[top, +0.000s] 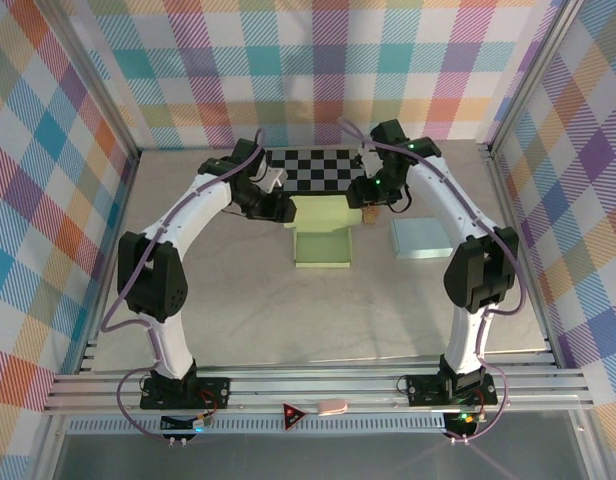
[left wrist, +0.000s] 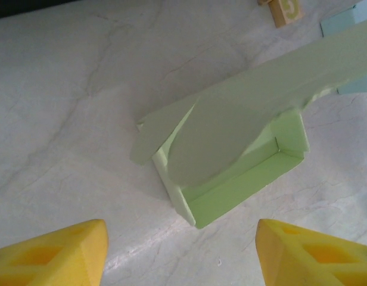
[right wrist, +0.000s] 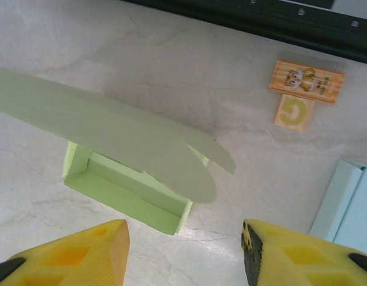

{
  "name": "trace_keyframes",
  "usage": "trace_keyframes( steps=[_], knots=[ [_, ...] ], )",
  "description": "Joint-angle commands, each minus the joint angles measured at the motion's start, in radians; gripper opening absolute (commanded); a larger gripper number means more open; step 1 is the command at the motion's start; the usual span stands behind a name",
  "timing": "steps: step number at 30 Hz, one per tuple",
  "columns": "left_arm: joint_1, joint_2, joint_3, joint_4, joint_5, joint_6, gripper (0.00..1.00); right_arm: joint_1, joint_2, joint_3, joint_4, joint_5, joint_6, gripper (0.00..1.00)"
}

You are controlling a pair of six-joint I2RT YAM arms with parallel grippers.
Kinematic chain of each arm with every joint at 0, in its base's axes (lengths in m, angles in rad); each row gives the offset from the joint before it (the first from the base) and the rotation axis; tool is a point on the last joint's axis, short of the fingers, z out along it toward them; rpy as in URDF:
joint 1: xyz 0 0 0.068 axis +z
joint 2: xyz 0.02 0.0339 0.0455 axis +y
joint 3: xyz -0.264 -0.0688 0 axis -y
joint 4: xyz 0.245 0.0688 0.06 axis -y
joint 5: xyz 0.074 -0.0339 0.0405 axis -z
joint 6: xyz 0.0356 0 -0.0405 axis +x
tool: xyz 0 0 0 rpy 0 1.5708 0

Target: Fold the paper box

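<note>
place: robot lab cell | cues: aluminium frame, plaid screen walls, checkerboard target

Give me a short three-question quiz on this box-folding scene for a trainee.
1. True or false: the green box is already closed.
2. What lies to its right? A) blue box B) red cup C) scissors
3. Fill in: the wooden block shows the letter ___.
Key: 1 false, the lid stands open; 2 A; 3 G.
</note>
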Motion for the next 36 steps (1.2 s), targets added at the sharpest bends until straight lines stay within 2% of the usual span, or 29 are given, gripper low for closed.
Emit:
trace_keyframes(
  steps=[1,6,14,19,24,36],
  knots=[
    [-0.026,0.046,0.073,-0.025,-0.014,0.037,0.66,0.011,0.027,0.022,-0.034,0.014,-0.093,0.52],
    [-0.042,0.081,0.100,-0.028,-0.060,0.037,0.63,0.030,0.055,0.008,-0.003,0.056,-0.106,0.48],
    [-0.048,0.085,0.092,0.005,-0.064,0.005,0.49,0.050,0.090,0.007,0.026,0.096,-0.115,0.42],
    [-0.057,0.100,0.092,0.009,-0.074,-0.008,0.45,0.057,0.093,-0.033,0.063,0.128,-0.110,0.40],
    [-0.068,0.116,0.090,0.028,-0.081,-0.015,0.42,0.057,0.090,-0.053,0.091,0.126,-0.118,0.38],
    [-0.088,0.102,0.071,0.088,-0.134,-0.065,0.27,0.064,0.060,-0.067,0.112,0.108,-0.070,0.26]
  ],
)
